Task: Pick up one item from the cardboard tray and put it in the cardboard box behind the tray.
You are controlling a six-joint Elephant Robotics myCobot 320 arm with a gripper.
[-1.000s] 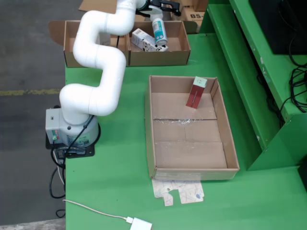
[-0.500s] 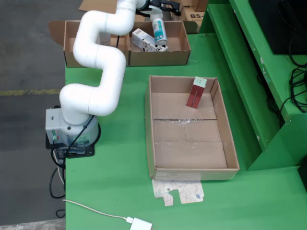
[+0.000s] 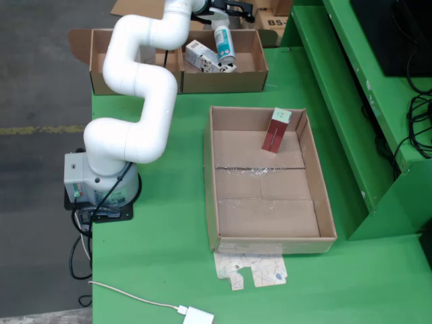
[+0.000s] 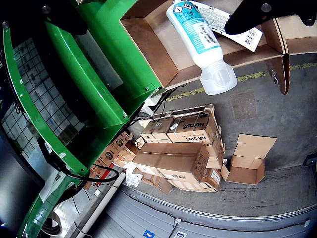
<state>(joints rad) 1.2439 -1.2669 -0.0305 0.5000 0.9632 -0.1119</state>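
Note:
In the fixed view my black gripper (image 3: 228, 8) hovers over the right compartment of the cardboard box (image 3: 253, 79) behind the tray. A white bottle with a teal label (image 3: 223, 42) lies tilted in that compartment beside a white carton (image 3: 201, 57). The wrist view shows the bottle (image 4: 195, 32) cap-down between my spread black fingers (image 4: 252, 15), neither visibly pressing on it. The gripper looks open. A red and green carton (image 3: 277, 129) leans on the far wall of the cardboard tray (image 3: 210, 202).
My white arm arches from its base (image 3: 101, 182) at the table's left edge over the back box. A green shelf frame (image 3: 351, 115) runs along the right. A flattened white carton (image 3: 253, 270) and a cable with plug (image 3: 196, 314) lie near the front.

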